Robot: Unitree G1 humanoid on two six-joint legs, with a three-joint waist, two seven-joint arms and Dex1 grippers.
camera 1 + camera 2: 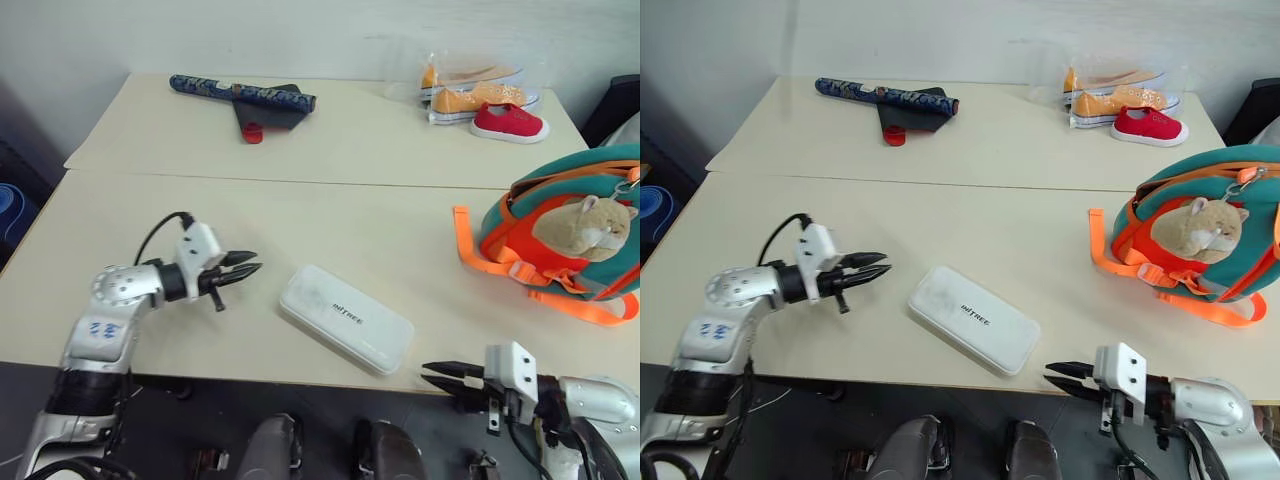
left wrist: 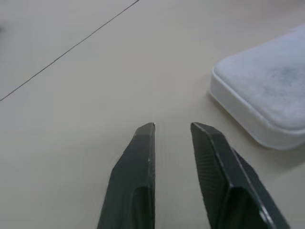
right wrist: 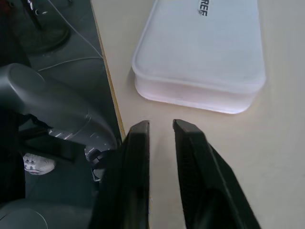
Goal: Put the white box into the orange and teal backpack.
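The white box (image 1: 346,318) lies flat on the near table (image 1: 400,240), close to the near edge and roughly midway between the two arms. Its long axis runs diagonally: one short end points far-left, toward the left gripper (image 1: 240,267); the other short end points near-right, toward the table's near edge and the right gripper (image 1: 441,375). Its face with the small dark lettering is up, and the lettering runs along the long axis.

The orange and teal backpack (image 1: 570,240) rests on the right side of the same table, well apart from the box. Its orange straps (image 1: 480,255) trail onto the tabletop toward the left. A tan plush charm (image 1: 585,228) lies against its front.

The left gripper hovers just above the tabletop, to the left of the box. Its fingers (image 2: 138,176) point right, toward the box's far-left end. They stand narrowly apart and hold nothing. A strip of bare table separates the tips from the box.

The right gripper sits at the near edge of the table, just beside the box's near-right end. Its fingers (image 3: 136,171) point left, narrowly apart, and grip nothing.

On the far table lie a folded dark umbrella (image 1: 245,98) at the left and a clear bag of shoes (image 1: 480,90) at the right, with a red shoe (image 1: 508,123) beside it.
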